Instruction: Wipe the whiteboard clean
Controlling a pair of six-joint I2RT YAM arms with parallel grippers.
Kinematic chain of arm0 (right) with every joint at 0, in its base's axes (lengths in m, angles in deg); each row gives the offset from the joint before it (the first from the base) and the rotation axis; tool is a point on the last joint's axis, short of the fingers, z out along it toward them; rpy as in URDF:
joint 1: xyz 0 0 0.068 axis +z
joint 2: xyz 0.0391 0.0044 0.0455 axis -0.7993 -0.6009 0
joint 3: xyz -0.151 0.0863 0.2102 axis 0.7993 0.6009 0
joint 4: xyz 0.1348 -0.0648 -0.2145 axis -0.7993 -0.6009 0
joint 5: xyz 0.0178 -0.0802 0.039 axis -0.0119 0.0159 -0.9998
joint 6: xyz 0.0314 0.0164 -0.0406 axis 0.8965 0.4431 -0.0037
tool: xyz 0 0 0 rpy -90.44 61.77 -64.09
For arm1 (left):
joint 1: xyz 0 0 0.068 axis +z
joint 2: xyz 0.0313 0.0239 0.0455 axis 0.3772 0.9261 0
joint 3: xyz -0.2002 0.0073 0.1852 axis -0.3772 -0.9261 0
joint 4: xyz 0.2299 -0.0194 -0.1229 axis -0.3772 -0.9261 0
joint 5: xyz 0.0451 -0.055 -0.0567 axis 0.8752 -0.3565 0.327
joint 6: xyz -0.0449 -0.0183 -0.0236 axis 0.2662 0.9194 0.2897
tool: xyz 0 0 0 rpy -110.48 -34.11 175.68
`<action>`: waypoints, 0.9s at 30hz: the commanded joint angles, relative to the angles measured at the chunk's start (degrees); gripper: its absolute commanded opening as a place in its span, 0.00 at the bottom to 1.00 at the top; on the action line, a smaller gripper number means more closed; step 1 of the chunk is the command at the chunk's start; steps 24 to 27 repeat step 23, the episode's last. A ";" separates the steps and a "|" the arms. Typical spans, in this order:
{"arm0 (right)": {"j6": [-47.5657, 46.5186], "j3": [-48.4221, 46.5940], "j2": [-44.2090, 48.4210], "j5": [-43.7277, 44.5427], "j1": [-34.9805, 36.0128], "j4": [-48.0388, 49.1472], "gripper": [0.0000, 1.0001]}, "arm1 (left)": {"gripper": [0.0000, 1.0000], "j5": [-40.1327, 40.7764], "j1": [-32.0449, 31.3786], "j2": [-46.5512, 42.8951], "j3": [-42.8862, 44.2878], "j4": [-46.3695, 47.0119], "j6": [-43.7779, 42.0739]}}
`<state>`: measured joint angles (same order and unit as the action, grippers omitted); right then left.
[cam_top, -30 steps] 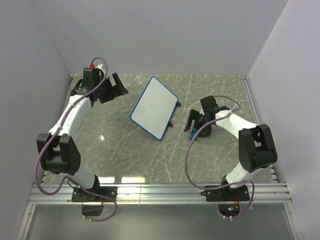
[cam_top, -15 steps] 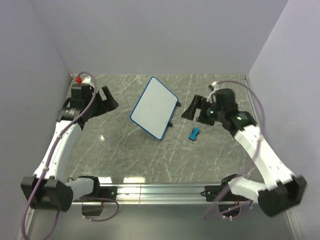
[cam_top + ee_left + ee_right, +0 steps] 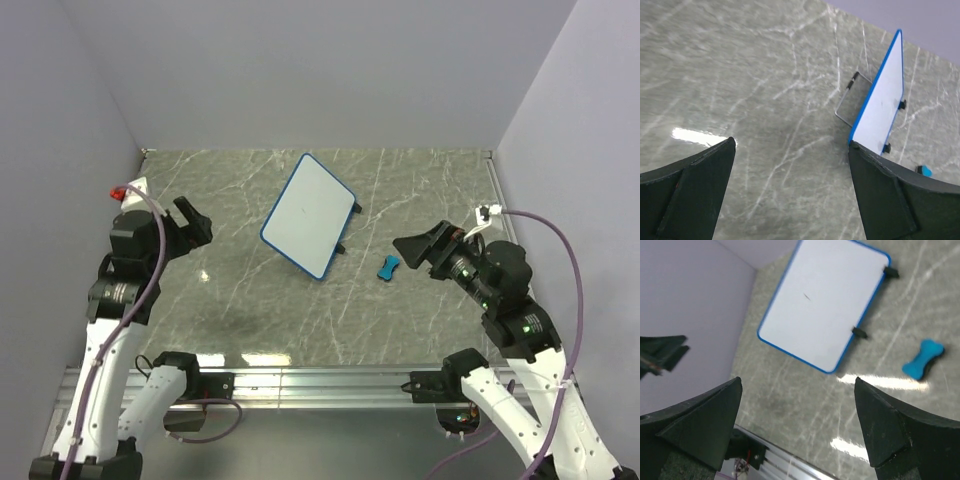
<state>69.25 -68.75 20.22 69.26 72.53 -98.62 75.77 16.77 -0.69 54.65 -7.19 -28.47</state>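
1. Since one second ago both arms have drawn back toward their bases; the right gripper (image 3: 408, 250) has left the blue eraser (image 3: 389, 267) on the table (image 3: 250, 310).
2. Both it and the left gripper (image 3: 193, 222) are released, holding nothing.
3. The whiteboard (image 3: 308, 215) stands tilted mid-table, nearly clean, with one tiny dark mark (image 3: 806, 296); I judge the wiping almost done.
4. Bare table surrounds the board; the eraser lies near its right edge.

Left end effector (image 3: 194, 219) hangs above the surface's left edge, right end effector (image 3: 412, 246) near its right edge; both spread wide, gripping nothing.
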 commanded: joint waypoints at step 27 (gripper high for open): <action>-2.72 1.27 9.62 -0.36 -0.04 -6.79 1.00 | 0.99 6.58 -0.06 -9.14 -8.97 7.57 -3.82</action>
